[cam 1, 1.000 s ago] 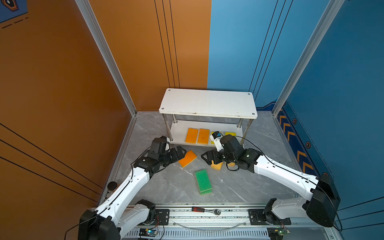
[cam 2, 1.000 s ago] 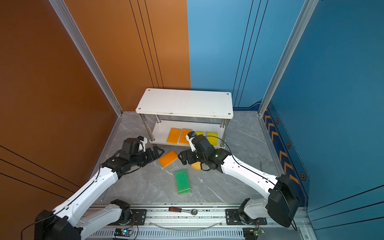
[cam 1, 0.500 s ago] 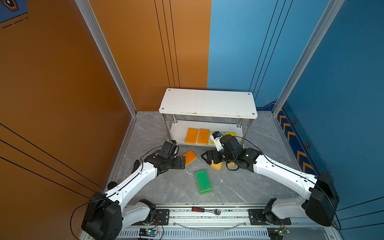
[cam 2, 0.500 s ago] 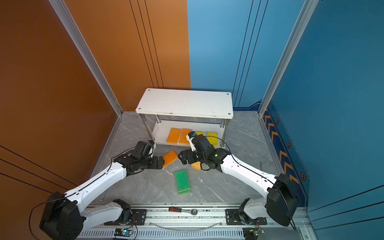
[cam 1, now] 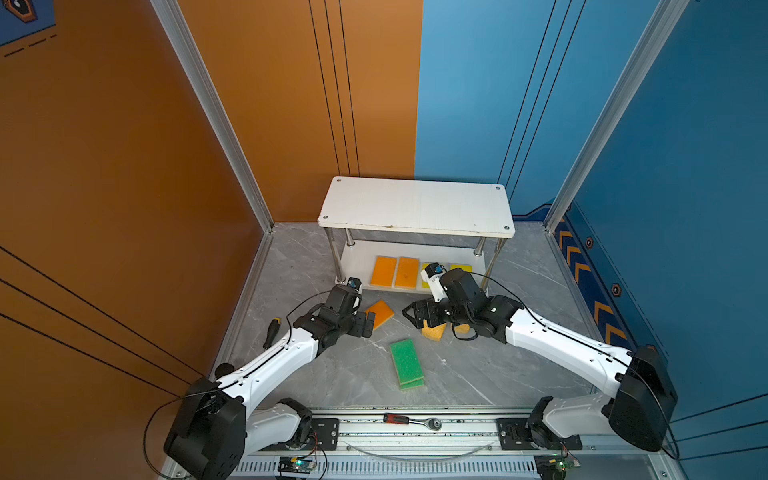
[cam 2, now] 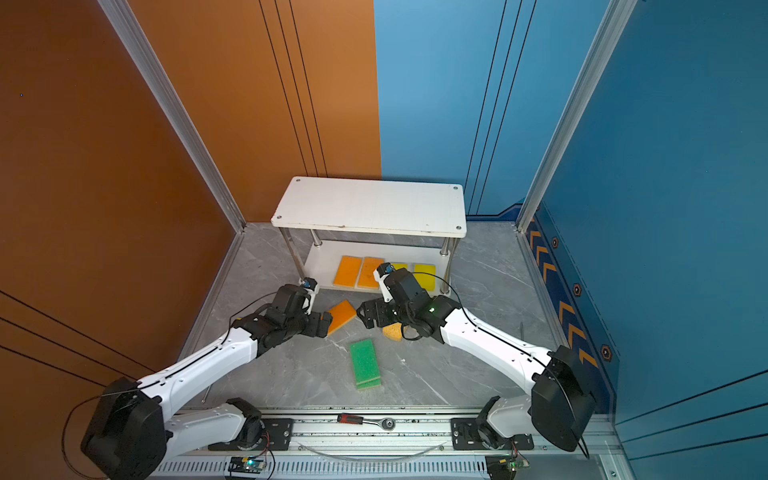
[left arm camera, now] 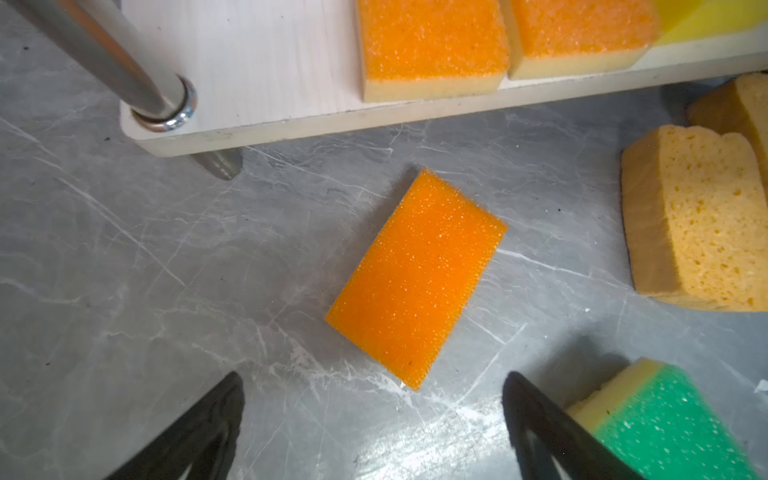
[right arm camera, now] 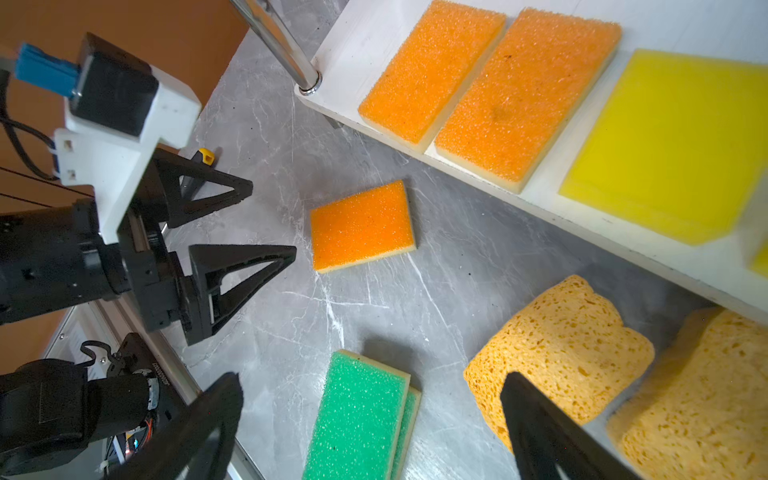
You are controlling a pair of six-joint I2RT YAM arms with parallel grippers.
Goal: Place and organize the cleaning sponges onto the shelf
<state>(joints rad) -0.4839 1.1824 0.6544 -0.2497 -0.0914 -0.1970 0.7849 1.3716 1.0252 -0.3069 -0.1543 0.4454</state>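
Observation:
The shelf [cam 1: 415, 203] stands at the back; its lower board [left arm camera: 266, 70] carries two orange sponges [cam 1: 395, 272] and yellow sponges [right arm camera: 673, 141]. One orange sponge [cam 1: 380, 313] [left arm camera: 415, 276] lies loose on the floor. My left gripper [cam 1: 369, 322] [left arm camera: 372, 376] is open just short of that sponge's near corner, holding nothing. Two green sponges [cam 1: 406, 363] [right arm camera: 357, 419] lie stacked nearer the front. Two porous sponges [cam 1: 433, 331] [right arm camera: 557, 353] sit beside my right gripper [cam 1: 409, 313] [right arm camera: 372, 378], which hangs open and empty above the floor.
A black-handled screwdriver [cam 1: 272, 330] lies by the left wall. A red-handled ratchet [cam 1: 409, 419] rests on the front rail. The shelf's chrome post [left arm camera: 124, 66] stands close to the left gripper. Walls close in on the left, back and right.
My left arm has swung to the right and lowered its open gripper beside the loose orange sponge. The right arm has not moved.

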